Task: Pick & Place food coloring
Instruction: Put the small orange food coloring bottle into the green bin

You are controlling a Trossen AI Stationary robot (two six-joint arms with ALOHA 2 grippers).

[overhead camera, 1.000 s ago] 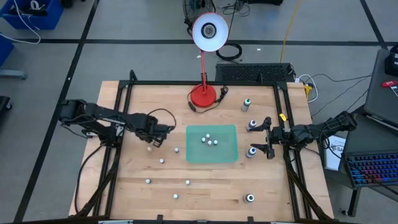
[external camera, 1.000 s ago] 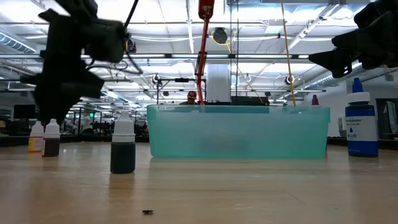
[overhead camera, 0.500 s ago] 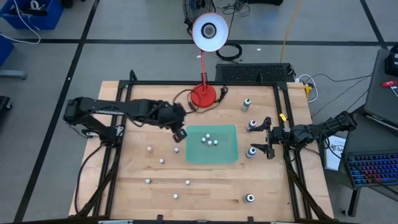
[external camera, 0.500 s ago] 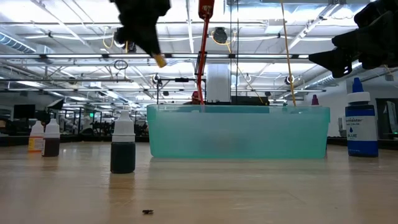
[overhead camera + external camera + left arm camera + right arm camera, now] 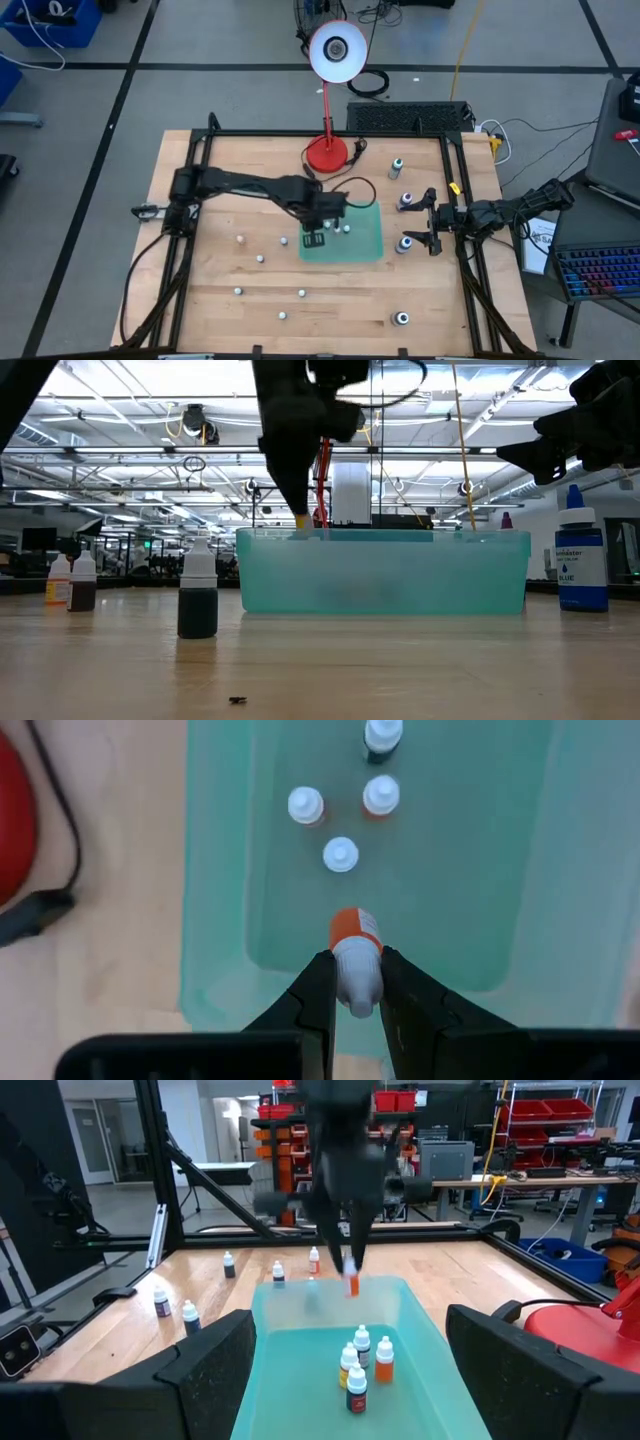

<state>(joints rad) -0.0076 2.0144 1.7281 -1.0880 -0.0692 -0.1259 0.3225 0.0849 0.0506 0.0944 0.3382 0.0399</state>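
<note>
Over the green bin (image 5: 215,870), the left gripper (image 5: 355,985) points down, clamping an orange bottle (image 5: 354,952).

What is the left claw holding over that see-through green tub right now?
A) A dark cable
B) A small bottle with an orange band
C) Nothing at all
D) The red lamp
B. In the left wrist view the left gripper is shut on a small bottle with a white cap and an orange band, hanging above the green tub.
</note>
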